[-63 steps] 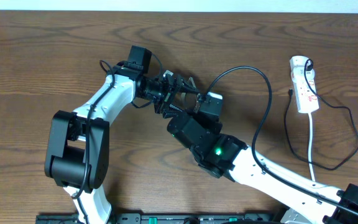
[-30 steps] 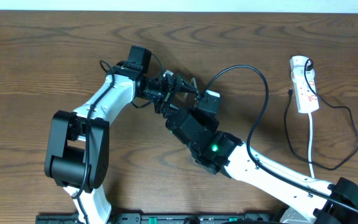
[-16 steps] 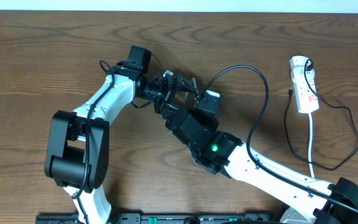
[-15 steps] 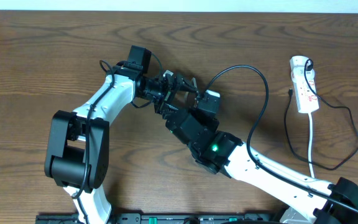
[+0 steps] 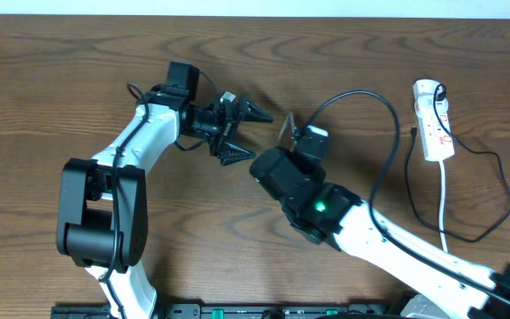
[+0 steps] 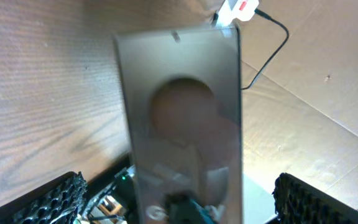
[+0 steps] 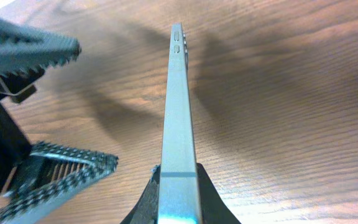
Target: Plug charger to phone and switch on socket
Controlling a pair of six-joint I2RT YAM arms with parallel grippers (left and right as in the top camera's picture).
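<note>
- Phone [image 7: 179, 112]: gripped at its lower end by the closed right hand [image 5: 283, 133] and held edge-on. Its face is turned toward the left hand [image 5: 257, 135].
- Left hand: fingers [image 6: 55, 199] spread wide, nothing gripped. The phone is placed just ahead of them, untouched.
- Socket [image 5: 432, 120]: laid on the tabletop [image 5: 60, 71], well off to the right hand's right.
- Charger [image 5: 507, 190]: looped beside the socket, well apart from both hands and the phone.

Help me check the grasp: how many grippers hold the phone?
1: the right gripper clamps the phone by one end; the left gripper stands open beside it, apart.
</note>
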